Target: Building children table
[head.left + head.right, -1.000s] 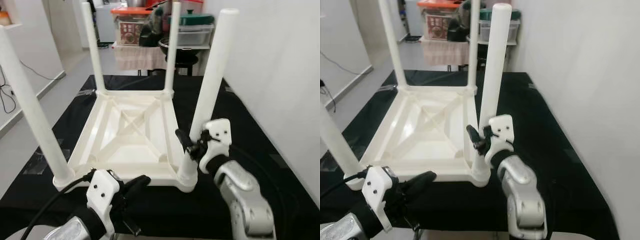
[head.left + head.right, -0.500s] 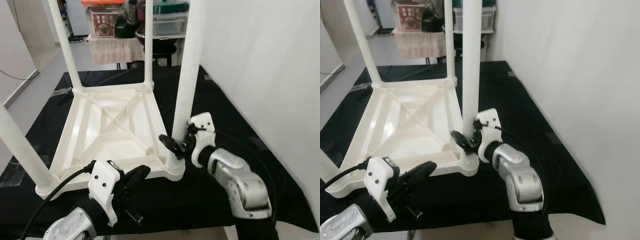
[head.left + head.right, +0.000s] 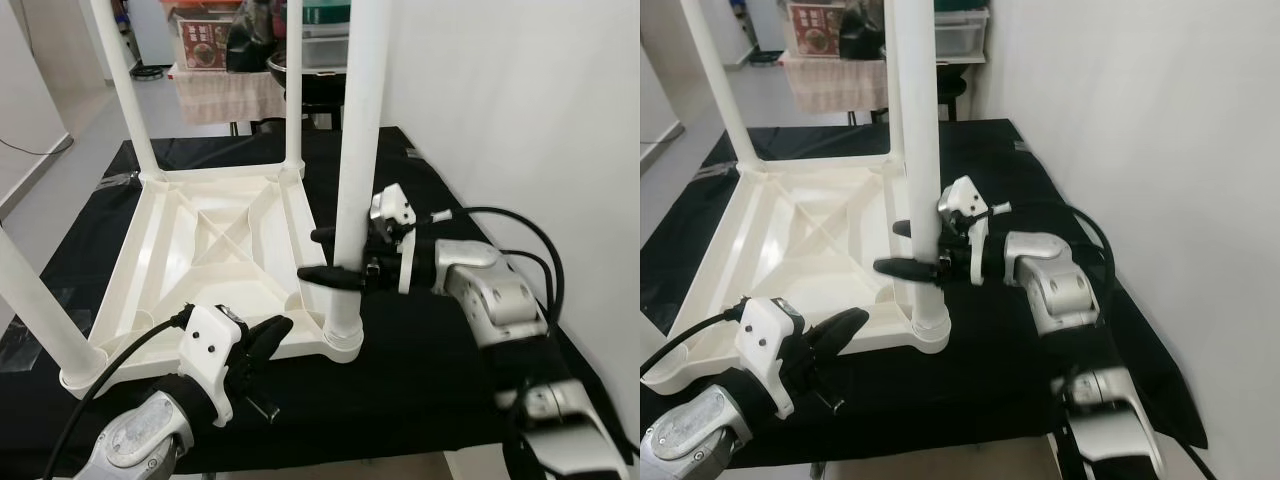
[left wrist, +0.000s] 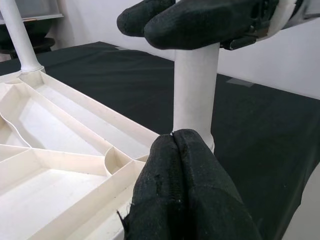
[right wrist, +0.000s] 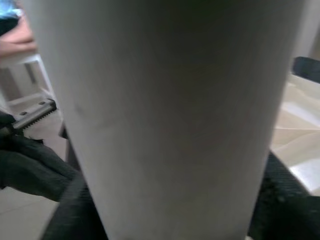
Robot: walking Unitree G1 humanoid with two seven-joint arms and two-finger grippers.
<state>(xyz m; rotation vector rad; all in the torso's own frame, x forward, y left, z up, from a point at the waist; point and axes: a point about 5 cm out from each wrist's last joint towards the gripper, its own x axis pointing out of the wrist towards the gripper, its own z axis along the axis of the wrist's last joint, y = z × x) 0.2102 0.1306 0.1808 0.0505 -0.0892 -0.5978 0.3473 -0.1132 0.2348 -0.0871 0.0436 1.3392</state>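
Centrally in the left eye view, a white plastic children's table lies upside down on a bench covered in black cloth, its legs pointing up. The right gripper reaches in sideways from the right of the frame, silver forearm bent at the elbow, its black fingers set one on each side of the nearest leg, low on the leg above its socket; whether they press on it I cannot tell. At the lower left of the frame, the left gripper stretches forward, its fingers pressed together, tips at the table's front edge near that same leg's base. A plain white wall fills the right side. At the top of the frame, beyond the bench, storage boxes stand stacked on a small cloth-draped table.
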